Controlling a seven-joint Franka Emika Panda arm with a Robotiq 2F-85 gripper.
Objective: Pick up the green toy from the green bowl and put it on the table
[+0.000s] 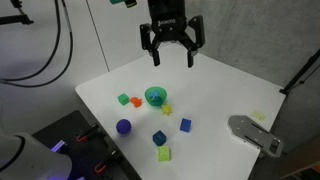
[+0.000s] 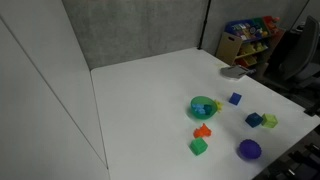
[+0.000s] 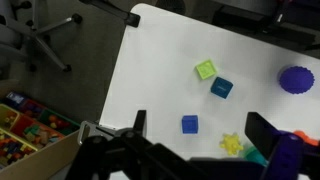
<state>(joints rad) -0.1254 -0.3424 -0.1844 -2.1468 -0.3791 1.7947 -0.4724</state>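
The teal-green bowl (image 1: 155, 96) stands near the middle of the white table (image 1: 220, 90). It also shows in an exterior view (image 2: 204, 105), with a small piece inside that looks like the green toy (image 2: 203, 109). In the wrist view only the bowl's rim (image 3: 258, 157) shows at the bottom edge, and the toy is hidden. My gripper (image 1: 168, 50) hangs open and empty well above the table, just behind the bowl. Its two fingers frame the wrist view (image 3: 200, 135).
Around the bowl lie a yellow star (image 1: 167, 109), blue cube (image 1: 185, 125), bright green cube (image 1: 124, 99), orange piece (image 1: 136, 101), purple ball (image 1: 123, 127), dark blue cube (image 1: 159, 138) and lime cube (image 1: 164, 154). A grey object (image 1: 255, 133) lies at the table edge.
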